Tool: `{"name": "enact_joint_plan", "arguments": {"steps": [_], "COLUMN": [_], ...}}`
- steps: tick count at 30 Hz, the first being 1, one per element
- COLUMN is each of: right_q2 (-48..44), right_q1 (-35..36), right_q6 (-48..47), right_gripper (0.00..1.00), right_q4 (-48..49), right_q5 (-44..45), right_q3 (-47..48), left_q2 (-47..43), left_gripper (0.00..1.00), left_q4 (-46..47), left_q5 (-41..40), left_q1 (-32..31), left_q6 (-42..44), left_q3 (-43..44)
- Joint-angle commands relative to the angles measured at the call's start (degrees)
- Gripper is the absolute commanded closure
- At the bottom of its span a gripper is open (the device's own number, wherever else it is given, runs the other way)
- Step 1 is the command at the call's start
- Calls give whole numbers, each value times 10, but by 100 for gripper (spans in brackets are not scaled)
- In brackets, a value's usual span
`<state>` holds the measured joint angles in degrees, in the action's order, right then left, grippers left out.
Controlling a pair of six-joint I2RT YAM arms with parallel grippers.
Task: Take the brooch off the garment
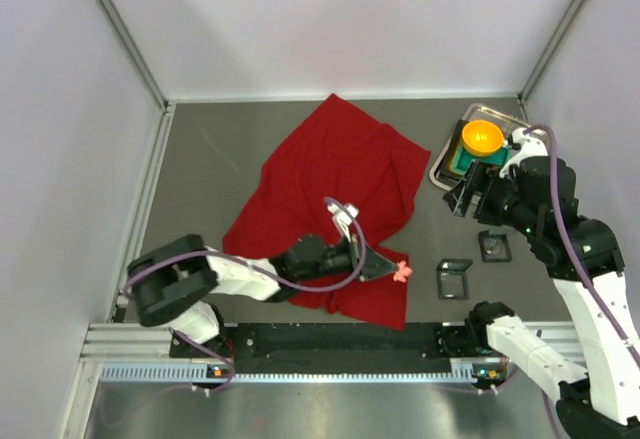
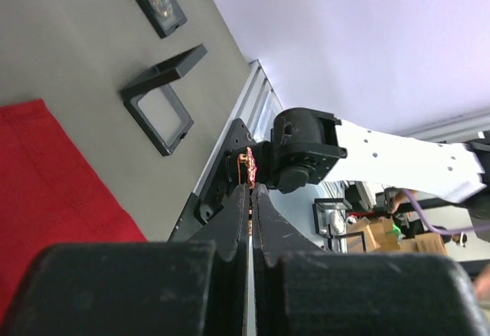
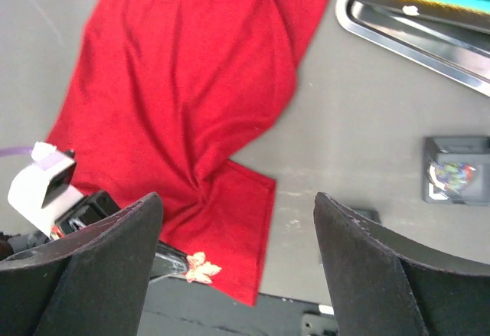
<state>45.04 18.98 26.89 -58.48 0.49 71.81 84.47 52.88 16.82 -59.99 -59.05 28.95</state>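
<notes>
Brooch pinched, it appears, at the tips of the clenched left fingers, over the garment's near-right hem (right fingers, spread wide, hang well apart above the desk).

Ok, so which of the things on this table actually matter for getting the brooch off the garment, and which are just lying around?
In the job: the brooch, pinched in the left hand; the red garment.
Lying about: the metal tray, the orange bowl in it, two small black cases.
</notes>
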Motion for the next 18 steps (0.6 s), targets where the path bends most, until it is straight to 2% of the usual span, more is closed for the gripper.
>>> {"name": "enact_joint_plan", "arguments": {"steps": [1,5,8,13,18], "right_q2": [24,26,19,6,-5], "right_q1": [-28,-29,-29,-29,-30], "right_q6": [-68,-82,-84,-90,-97], "right_gripper": [21,21,21,21,21], "right_q4": [-45,-46,-46,-50,-50], "right_q5": [4,0,-20,-41,-49], "right_q3": [36,44,50,52,41], "left_q2": [112,198,260,336,373], "left_gripper": [100,100,100,100,100], "left_q4": [198,216,241,253,226], "left_q5": [-215,-291,-325,-318,-303], "left_q1": [-80,-132,-138,-147,-165], "left_q6": [-28,-37,-40,-42,-62], "left_q3": [9,69,102,160,211]}}
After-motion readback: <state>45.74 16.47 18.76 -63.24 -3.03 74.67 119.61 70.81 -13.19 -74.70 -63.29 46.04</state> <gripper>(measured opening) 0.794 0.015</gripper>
